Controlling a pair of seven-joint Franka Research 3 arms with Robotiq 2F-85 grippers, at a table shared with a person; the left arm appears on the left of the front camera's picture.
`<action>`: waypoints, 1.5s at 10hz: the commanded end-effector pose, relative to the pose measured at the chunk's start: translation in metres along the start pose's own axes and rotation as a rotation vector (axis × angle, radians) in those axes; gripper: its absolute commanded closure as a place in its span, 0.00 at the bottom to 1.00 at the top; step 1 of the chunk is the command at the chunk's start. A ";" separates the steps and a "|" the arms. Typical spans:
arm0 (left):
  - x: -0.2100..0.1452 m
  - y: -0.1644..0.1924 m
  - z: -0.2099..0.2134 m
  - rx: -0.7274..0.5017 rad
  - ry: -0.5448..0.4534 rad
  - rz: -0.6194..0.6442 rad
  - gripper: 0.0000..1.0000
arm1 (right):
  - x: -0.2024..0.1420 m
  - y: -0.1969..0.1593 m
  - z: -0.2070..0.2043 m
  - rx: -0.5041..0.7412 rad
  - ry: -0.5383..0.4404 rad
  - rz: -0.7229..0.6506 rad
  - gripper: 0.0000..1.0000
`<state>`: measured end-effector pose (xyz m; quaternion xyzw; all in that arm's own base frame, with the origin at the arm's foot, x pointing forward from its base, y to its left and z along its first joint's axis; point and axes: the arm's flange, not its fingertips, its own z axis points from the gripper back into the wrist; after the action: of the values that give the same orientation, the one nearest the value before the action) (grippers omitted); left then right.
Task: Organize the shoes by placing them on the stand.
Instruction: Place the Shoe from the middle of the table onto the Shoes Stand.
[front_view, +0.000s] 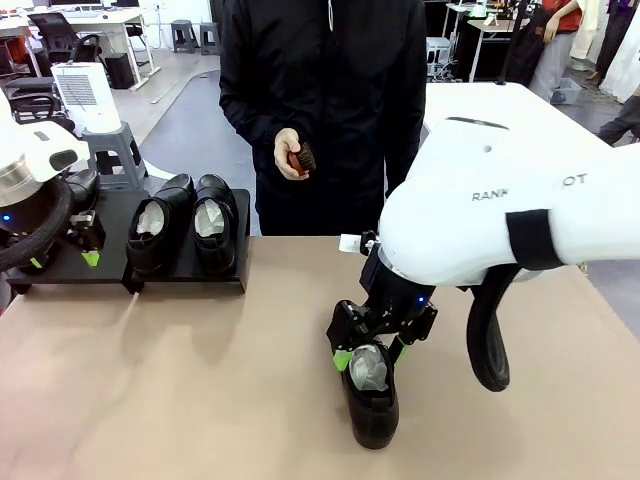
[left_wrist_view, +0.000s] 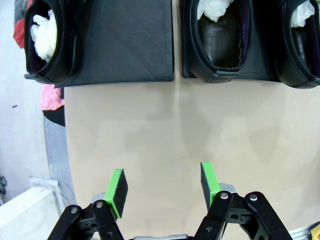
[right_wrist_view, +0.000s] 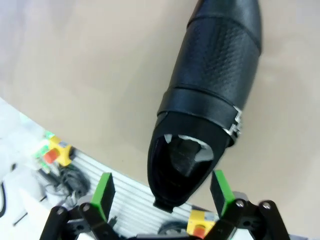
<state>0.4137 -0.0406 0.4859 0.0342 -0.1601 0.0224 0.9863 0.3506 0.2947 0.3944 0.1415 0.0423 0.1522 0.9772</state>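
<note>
Right gripper (front_view: 370, 352) is down at the heel opening of a black dress shoe (front_view: 370, 392) lying on the tan table (front_view: 200, 400), near the robot-side edge, a bit right of centre. In the right wrist view the two green pads (right_wrist_view: 104, 195) stand wide apart, one on each side of the shoe's heel collar (right_wrist_view: 175, 170). The claw is spread and not clamped; I can't tell whether a pad touches the leather. The shoe has a strap with a metal buckle (right_wrist_view: 236, 122), a perforated vamp and paper stuffing inside, and its toe points away from the wrist.

Left gripper (front_view: 88, 250) hangs over the left part of the stand (front_view: 190, 272), at the table's far-left corner. In the left wrist view its fingers (left_wrist_view: 117, 192) are spread wide with nothing between them, over bare tabletop just short of the stand's front edge (left_wrist_view: 125, 75).

Two shoes (front_view: 180, 222) sit side by side on the stand's right section, with a gap between them, each with white paper in it. The left wrist view shows a third shoe (left_wrist_view: 47, 40) at the stand's far-left end, hanging slightly over the corner.

A person in a black jacket (front_view: 320, 90) stands at the far edge, one hand (front_view: 288, 153) holding a small brown brush (front_view: 303, 158).
</note>
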 end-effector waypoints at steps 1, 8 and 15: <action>-0.001 0.001 0.001 -0.007 0.004 0.003 0.23 | -0.034 -0.029 0.058 -0.074 -0.097 0.076 0.00; -0.056 -0.171 0.036 -0.175 0.039 0.211 0.23 | -0.049 -0.247 0.132 -0.026 -0.208 -0.342 0.00; -0.091 -0.263 0.034 -0.331 0.054 0.300 0.23 | -0.051 -0.220 0.142 -0.095 -0.214 -0.233 0.00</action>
<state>0.3245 -0.2851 0.4828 -0.1208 -0.1405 0.1293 0.9741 0.3832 0.0415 0.4690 0.1005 -0.0542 0.0237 0.9932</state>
